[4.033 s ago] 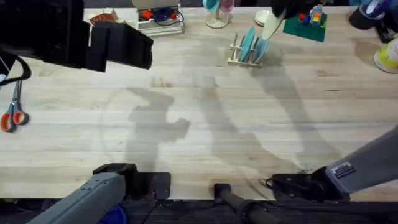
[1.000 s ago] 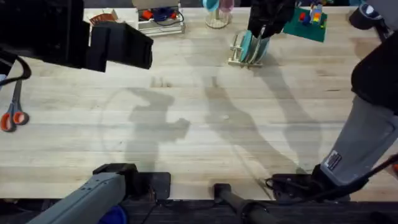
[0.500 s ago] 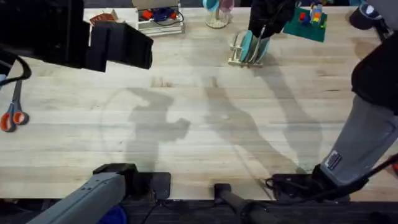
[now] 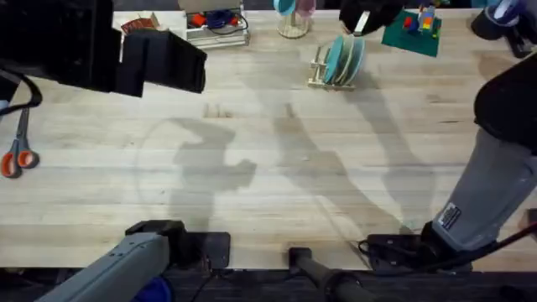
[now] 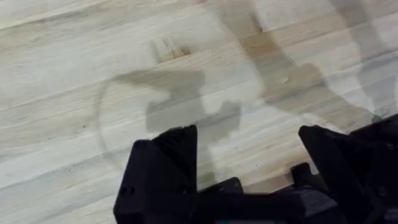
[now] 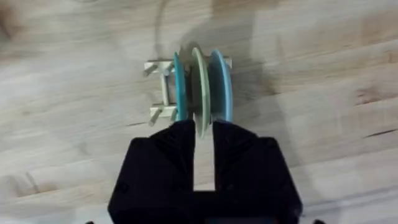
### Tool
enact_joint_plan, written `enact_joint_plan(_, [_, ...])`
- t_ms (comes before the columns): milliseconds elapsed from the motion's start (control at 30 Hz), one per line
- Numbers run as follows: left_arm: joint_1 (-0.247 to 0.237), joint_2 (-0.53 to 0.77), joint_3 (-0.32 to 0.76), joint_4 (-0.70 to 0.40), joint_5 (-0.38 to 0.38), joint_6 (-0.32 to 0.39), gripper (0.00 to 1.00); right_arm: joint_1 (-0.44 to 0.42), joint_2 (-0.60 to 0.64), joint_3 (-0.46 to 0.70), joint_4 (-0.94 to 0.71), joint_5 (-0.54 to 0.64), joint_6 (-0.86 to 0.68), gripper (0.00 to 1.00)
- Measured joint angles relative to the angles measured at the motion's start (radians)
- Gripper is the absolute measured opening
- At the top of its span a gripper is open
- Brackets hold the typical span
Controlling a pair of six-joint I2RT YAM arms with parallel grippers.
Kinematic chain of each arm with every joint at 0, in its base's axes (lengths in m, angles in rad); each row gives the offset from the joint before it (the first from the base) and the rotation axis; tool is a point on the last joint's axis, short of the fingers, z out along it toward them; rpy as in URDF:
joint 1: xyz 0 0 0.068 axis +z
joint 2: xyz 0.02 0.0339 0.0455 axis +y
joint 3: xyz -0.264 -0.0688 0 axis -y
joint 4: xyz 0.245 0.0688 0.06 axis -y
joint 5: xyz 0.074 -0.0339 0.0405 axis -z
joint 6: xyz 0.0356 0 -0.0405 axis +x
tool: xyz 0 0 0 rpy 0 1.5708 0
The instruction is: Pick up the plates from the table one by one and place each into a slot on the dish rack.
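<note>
My left gripper [image 5: 249, 162] hangs open over bare table [image 4: 252, 168], well apart from the dish rack [image 4: 323, 75]. My right gripper [image 6: 204, 155] is just above the rack, fingers parted and empty. Three plates [image 6: 202, 87] stand upright in its slots, the cream one between teal and blue.

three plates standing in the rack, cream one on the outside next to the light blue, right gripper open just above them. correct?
Not quite. In the right wrist view the cream plate stands in the middle of the dish rack, between the teal plate and the light blue plate. The rest holds: three plates upright, right gripper open just above them.
</note>
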Motion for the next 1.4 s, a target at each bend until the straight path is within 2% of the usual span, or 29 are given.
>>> enact_joint_plan(133, [0.0, 0.0, 0.0, -0.001, 0.0, 0.0, 0.995, 0.0, 0.0, 0.046, -0.013, 0.0, -0.007, 0.118])
enact_joint_plan(433, [0.0, 0.0, 0.0, -0.004, 0.0, 0.0, 0.995, 0.0, 0.0, 0.049, -0.059, 0.0, -0.013, 0.115])
enact_joint_plan(500, [0.0, 0.0, 0.0, -0.004, 0.0, 0.0, 0.995, 0.0, 0.0, 0.049, -0.075, 0.0, -0.014, 0.214])
enact_joint_plan(533, [0.0, 0.0, 0.0, -0.004, 0.0, 0.0, 0.994, 0.0, 0.0, 0.049, -0.084, 0.0, -0.013, 0.311])
enact_joint_plan(667, [0.0, 0.0, 0.0, 0.001, 0.0, 0.0, 0.995, 0.0, 0.0, 0.049, -0.118, 0.0, -0.033, 0.89])
enact_joint_plan(700, [0.0, 0.0, 0.0, 0.002, 0.0, 0.0, 0.995, 0.0, 0.0, 0.049, -0.127, 0.0, -0.044, 0.962])
enact_joint_plan(733, [0.0, 0.0, 0.0, 0.004, 0.0, 0.0, 0.995, 0.0, 0.0, 0.05, -0.137, 0.0, -0.049, 0.983])
enact_joint_plan(1033, [0.0, 0.0, 0.0, -0.001, 0.0, 0.0, 0.995, 0.0, 0.0, 0.131, -0.302, 0.0, -0.117, 0.992])
enact_joint_plan(1400, [0.0, 0.0, 0.0, -0.001, 0.0, 0.0, 0.994, 0.005, -0.001, 0.173, -0.305, 0.0, -0.181, 0.992])
